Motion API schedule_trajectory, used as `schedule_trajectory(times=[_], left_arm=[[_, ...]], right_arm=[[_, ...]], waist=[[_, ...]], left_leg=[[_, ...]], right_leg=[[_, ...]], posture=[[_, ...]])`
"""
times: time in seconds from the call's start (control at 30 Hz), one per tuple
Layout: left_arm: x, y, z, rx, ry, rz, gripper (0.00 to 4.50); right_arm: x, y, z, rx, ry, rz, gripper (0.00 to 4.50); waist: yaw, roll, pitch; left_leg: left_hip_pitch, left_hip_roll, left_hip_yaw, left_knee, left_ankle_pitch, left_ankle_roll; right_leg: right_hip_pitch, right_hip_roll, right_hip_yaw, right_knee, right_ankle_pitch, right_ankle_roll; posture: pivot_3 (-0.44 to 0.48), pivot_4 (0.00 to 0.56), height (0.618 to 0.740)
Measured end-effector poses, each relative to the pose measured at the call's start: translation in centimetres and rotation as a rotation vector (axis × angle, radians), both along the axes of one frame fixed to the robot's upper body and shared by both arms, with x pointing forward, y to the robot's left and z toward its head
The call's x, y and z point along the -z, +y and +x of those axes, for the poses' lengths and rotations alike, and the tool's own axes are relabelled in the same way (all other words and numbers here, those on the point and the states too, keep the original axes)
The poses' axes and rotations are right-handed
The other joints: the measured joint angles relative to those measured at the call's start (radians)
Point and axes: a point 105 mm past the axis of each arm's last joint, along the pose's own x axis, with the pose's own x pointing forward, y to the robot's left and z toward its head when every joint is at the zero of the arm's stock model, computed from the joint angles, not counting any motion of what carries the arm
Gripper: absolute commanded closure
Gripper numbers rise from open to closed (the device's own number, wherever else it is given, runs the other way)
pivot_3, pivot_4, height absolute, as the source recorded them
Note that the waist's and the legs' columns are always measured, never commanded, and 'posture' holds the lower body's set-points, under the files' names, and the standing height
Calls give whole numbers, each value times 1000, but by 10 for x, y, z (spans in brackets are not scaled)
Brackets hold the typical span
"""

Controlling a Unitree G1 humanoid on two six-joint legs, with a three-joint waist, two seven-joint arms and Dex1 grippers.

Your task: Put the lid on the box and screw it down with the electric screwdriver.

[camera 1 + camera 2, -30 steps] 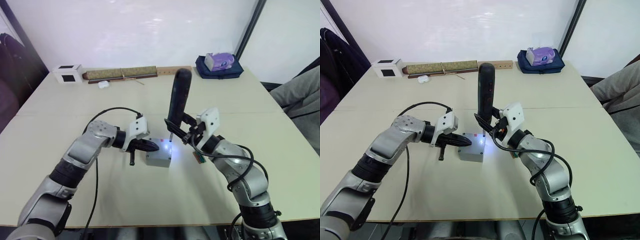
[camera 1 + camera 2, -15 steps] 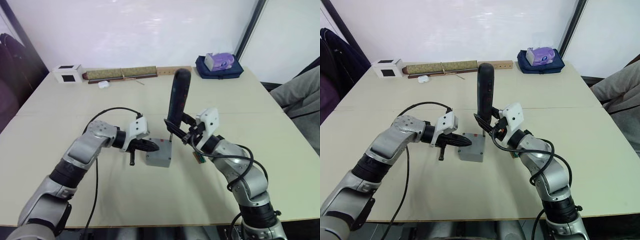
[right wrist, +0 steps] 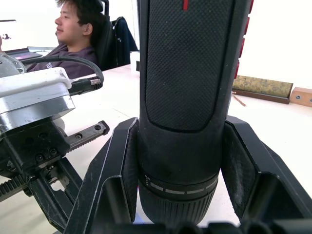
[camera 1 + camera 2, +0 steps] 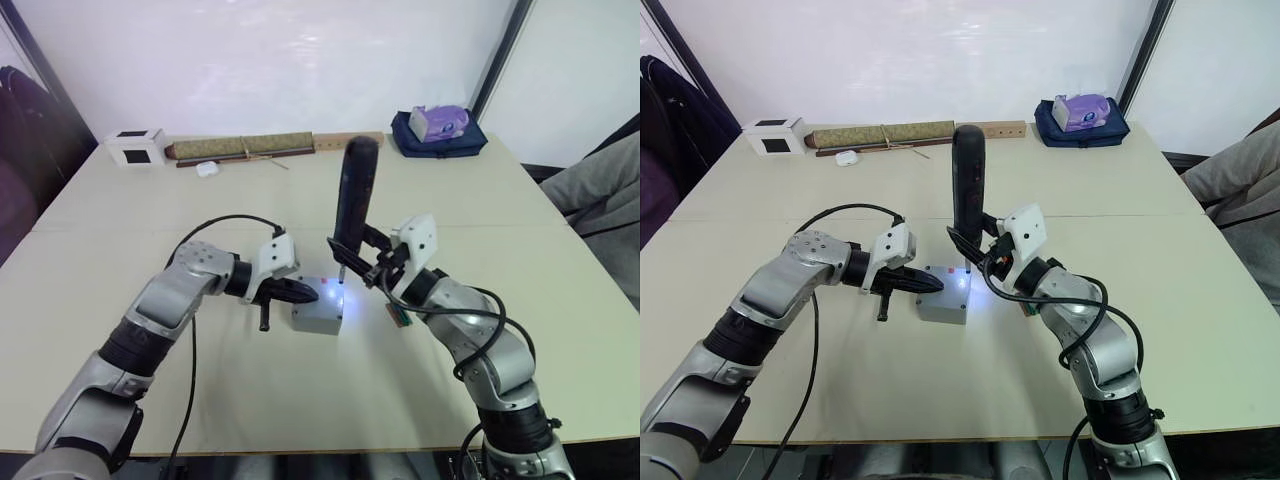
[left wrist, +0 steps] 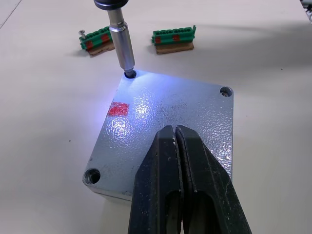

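Soft, even room light fills the scene, and the pale table (image 4: pixel 300 400) and far wall read bright with only faint shadows under the arms. The strongest light is the white-blue glow at the tip of the electric screwdriver (image 4: pixel 352 200), which throws a glaring patch over the far half of the lid (image 5: pixel 165 126) and picks out its speckled surface. In the right wrist view the screwdriver's body is sharp, while the person (image 3: pixel 73 29) behind is softer.
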Motion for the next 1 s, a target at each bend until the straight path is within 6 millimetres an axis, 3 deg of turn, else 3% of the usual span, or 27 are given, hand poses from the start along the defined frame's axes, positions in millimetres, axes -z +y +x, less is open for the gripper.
schedule_trajectory(times=[0.1, 0.27, 0.43, 0.5, 0.6, 0.73, 0.87, 1.0], left_arm=[[0, -1, -1, -1, -1, -3, 4500], [-2, -3, -4, 11, -10, -17, 4500], [-3, -4, -5, 9, -11, -46, 4500], [-3, -5, -5, -7, 6, -80, 4500], [-6, -12, 8, -105, 32, -188, 4500], [-25, -18, 20, -176, 90, -322, 4500], [-44, -16, 17, -156, 92, -370, 4500], [-46, -21, -4, -17, 41, -265, 4500]], right_arm=[[-6, 0, 1, -17, -16, -20, 2737], [-33, -4, 13, -50, 110, 89, 2737], [-110, -18, 17, -19, 28, 190, 2737], [-122, -28, 17, 28, 43, 160, 2737], [-108, -41, 20, 36, 193, 142, 2737], [-108, -62, 24, 45, 326, 173, 2737], [-102, -112, 32, 212, 489, 136, 2737], [-60, -165, 23, 370, 722, -12, 2737]], waist=[[1, 0, 0], [2, 5, 8], [8, 9, 15], [13, 9, 15], [25, 9, 19], [23, 10, 23], [24, 10, 23], [31, 10, 23]], left_leg=[[0, 0, 0, 0, 0, 0], [-6, 0, 0, 0, 0, 0], [-8, 0, -1, -2, 0, 0], [-8, 0, 0, -3, 0, 0], [-9, -1, 0, -3, 0, 0], [-28, -2, 0, 3, 0, 0], [-36, -2, 1, 3, 0, 0], [-39, -4, 1, 2, 0, 0]], right_leg=[[0, 0, 0, -1, 0, 0], [-5, -1, 0, -1, 2, 2], [-8, -2, -1, -1, 2, 2], [-8, -3, -1, -2, 2, 2], [-8, -5, -1, -2, 2, 2], [-26, -4, -1, 1, 4, 5], [-33, -4, -1, 0, 4, 5], [-35, -4, -1, -3, 4, 5]], posture=[[0, 150, 740], [0, 150, 740], [0, 150, 740], [0, 150, 740], [0, 150, 740], [0, 150, 740], [0, 150, 740], [0, 150, 740]])
